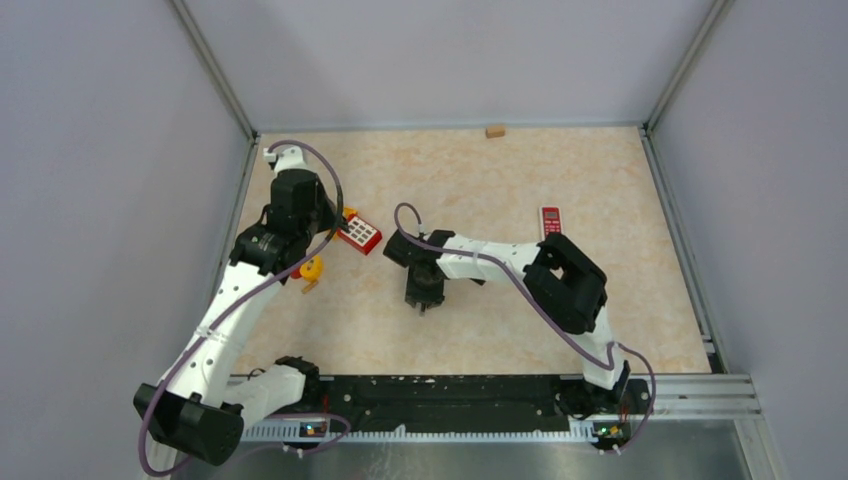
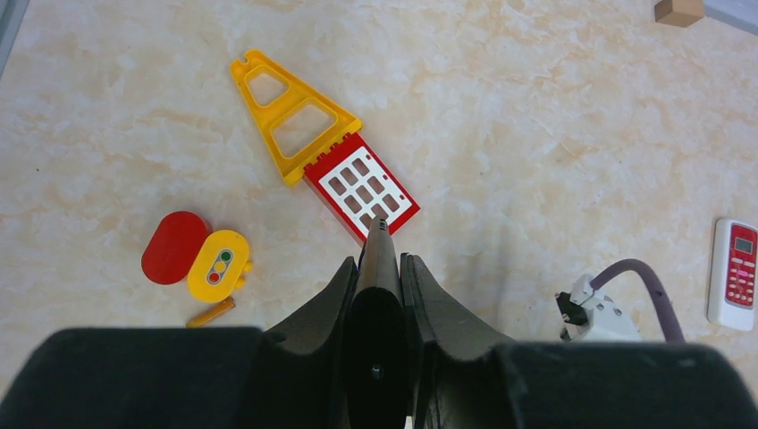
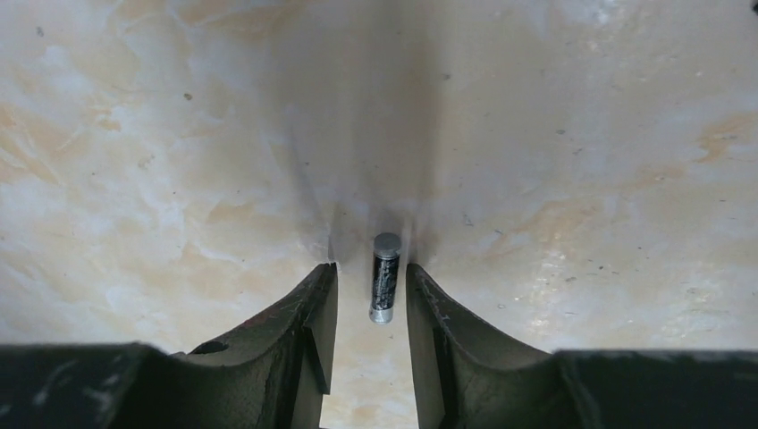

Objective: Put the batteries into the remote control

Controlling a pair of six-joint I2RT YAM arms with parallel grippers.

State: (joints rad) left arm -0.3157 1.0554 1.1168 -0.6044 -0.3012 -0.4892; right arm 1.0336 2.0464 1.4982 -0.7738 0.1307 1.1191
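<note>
One battery (image 3: 385, 277), a short dark cylinder with silver ends, lies on the marbled table. My right gripper (image 3: 371, 266) stands open low over it, one finger on each side, with a gap to both. From above, the right gripper (image 1: 423, 300) points down at mid-table. My left gripper (image 2: 380, 261) is shut on a long, slim dark object (image 2: 379, 246) seen edge-on; I cannot tell what it is. It hovers at the left (image 1: 335, 222), above the toy pieces. A small red-and-white remote control (image 1: 550, 221) lies face up to the right (image 2: 733, 273).
Under the left gripper lie a red window panel (image 2: 362, 189), a yellow triangular frame (image 2: 290, 112), a red oval (image 2: 172, 246), a yellow traffic-light piece (image 2: 217, 264) and an orange peg (image 2: 211, 313). A wooden block (image 1: 494, 130) sits at the back wall.
</note>
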